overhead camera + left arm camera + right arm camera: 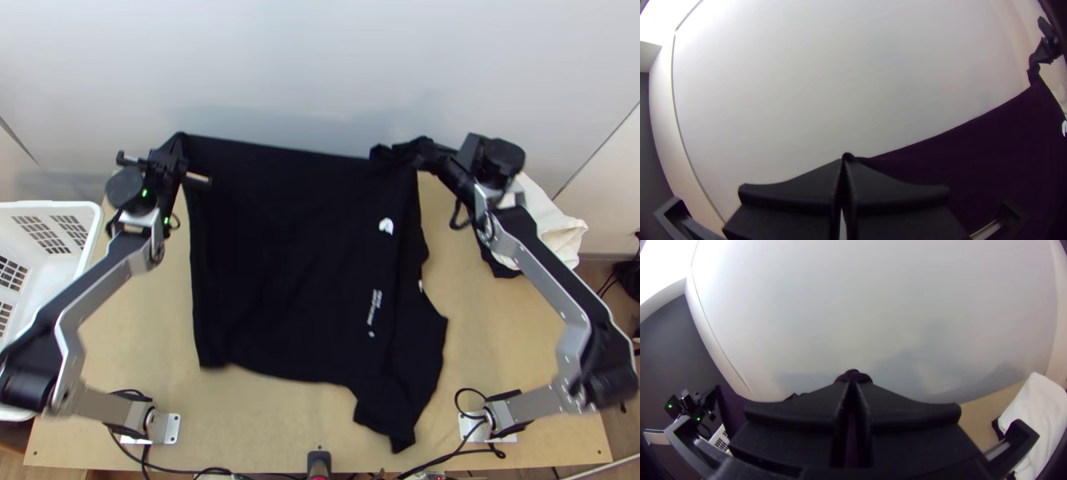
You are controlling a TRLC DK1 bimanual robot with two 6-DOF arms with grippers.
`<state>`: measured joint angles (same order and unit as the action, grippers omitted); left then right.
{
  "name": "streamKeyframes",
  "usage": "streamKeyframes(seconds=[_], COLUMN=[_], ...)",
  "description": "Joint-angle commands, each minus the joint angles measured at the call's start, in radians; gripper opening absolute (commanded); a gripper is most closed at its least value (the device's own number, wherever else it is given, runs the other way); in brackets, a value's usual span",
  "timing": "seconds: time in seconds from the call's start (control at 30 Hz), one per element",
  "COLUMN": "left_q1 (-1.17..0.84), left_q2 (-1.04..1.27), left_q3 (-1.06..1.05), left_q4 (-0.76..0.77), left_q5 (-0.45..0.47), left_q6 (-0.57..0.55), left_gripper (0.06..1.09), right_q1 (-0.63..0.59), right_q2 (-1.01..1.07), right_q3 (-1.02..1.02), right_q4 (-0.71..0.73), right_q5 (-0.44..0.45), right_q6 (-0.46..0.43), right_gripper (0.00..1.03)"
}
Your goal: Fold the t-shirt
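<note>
Well, t-shirt (288,256) between left hand (178,146), right hand (421,150)

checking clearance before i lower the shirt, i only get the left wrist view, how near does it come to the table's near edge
Observer: From above, the t-shirt comes close to the near edge of the table, between the arms' bases.

Operator: anything by the table on my left

Observer: A white basket.

Operator: any print below the white bit i see

Observer: Yes, small white lettering, nearer the arms' bases.
</note>
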<state>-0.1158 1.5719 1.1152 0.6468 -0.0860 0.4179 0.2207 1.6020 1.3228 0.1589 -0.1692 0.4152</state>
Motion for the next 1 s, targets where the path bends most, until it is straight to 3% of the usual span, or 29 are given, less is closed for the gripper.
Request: streamKeyframes(seconds=[0.0, 0.23, 0.43, 0.67, 0.8, 0.97], left_q1=[0.027, 0.03, 0.033, 0.048, 0.033, -0.018], left_q2=[0.218, 0.201, 0.116, 0.069, 0.01, -0.062], left_q3=[0.196, 0.147, -0.041, -0.252, -0.333, -0.451], left_q4=[0.034, 0.034, 0.068, 0.134, 0.134, 0.132], left_q5=[-0.049, -0.069, -0.063, -0.051, -0.046, -0.021], left_q6=[-0.028, -0.014, 0.042, 0.081, 0.104, 0.213], left_gripper=[0.09, 0.09, 0.09, 0.09, 0.09, 0.09], right_q1=[-0.009, -0.003, 0.049, 0.092, 0.129, 0.224], right_q2=[0.167, 0.136, 0.018, -0.191, -0.301, -0.39], right_q3=[0.136, 0.073, -0.116, -0.419, -0.571, -0.7], right_q4=[0.053, 0.099, 0.122, 0.159, 0.154, 0.013], right_q5=[0.068, 0.105, 0.163, 0.292, 0.298, 0.297], right_q6=[-0.019, -0.105, -0.197, -0.191, -0.19, -0.187], right_gripper=[0.03, 0.03, 0.03, 0.03, 0.03, 0.03])
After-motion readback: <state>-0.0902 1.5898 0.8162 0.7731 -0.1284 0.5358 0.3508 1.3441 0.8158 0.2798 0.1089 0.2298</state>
